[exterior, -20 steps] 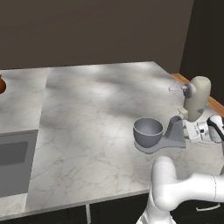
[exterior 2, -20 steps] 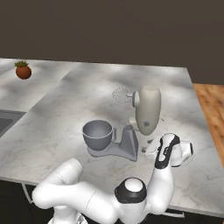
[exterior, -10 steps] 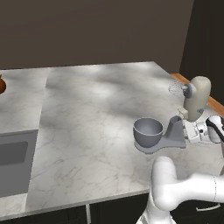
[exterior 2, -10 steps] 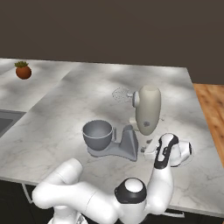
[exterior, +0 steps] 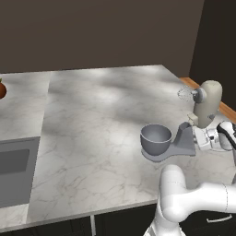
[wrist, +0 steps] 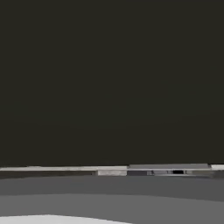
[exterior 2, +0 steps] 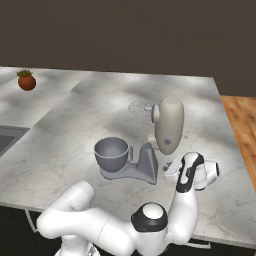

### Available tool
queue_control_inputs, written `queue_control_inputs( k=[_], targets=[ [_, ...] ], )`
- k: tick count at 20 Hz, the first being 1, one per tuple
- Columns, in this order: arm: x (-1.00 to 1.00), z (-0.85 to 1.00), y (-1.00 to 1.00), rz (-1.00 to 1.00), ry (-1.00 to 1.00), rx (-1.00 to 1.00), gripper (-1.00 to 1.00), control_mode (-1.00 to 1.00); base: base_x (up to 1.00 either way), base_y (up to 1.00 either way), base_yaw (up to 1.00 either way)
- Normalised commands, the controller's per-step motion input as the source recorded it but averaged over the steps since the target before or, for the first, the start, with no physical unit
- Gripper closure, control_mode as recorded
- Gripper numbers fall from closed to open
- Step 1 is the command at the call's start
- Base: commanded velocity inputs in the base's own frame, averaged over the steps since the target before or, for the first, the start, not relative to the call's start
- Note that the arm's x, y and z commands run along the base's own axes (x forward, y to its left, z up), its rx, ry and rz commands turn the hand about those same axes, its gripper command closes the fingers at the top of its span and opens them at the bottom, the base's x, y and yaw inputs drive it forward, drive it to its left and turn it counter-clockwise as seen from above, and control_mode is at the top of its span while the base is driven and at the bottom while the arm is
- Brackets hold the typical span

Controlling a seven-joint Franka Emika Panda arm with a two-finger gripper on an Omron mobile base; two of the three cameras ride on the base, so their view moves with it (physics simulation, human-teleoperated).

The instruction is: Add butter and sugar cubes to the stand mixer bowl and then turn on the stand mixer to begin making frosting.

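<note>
The stand mixer (exterior: 207, 103) (exterior 2: 169, 125) stands on the marble counter with its cream head tilted up and its wire whisk (exterior: 185, 93) (exterior 2: 137, 107) in the air. The stand mixer bowl (exterior: 156, 138) (exterior 2: 112, 154), grey and deep, sits on the mixer's flat base. My gripper (exterior: 198, 137) (exterior 2: 169, 173) is low behind the mixer's neck, right against its back. Its fingers are hidden by the hand and the mixer, so their state does not show. The butter and the sugar cubes are out of view.
A sink (exterior: 14, 170) is sunk into the counter at the far left. A small potted plant (exterior 2: 26, 80) stands at the back left. The counter ends just right of the mixer, above a wooden floor (exterior 2: 242, 125).
</note>
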Motion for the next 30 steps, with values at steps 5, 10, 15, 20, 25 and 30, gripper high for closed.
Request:
queue_control_inputs(
  k=[5,10,15,20,25,30],
  targets=[
    [-0.17,-0.12,0.0,-0.01,0.0,0.0,1.0,-1.0,0.0,0.0,0.0],
    [-0.39,-0.01,0.0,-0.04,-0.02,0.02,1.0,-1.0,0.0,0.0,0.0],
    [-0.6,0.14,0.0,-0.03,-0.09,0.02,1.0,-1.0,0.0,0.0,0.0],
    [-0.7,0.37,0.0,-0.02,-0.11,0.0,1.0,-1.0,0.0,0.0,0.0],
    [-0.83,0.52,0.09,-0.04,-0.09,0.0,1.0,-1.0,0.0,0.0,0.0],
    [-0.79,0.6,0.34,-0.03,-0.04,-0.05,1.0,-1.0,0.0,0.0,0.0]
  ],
)
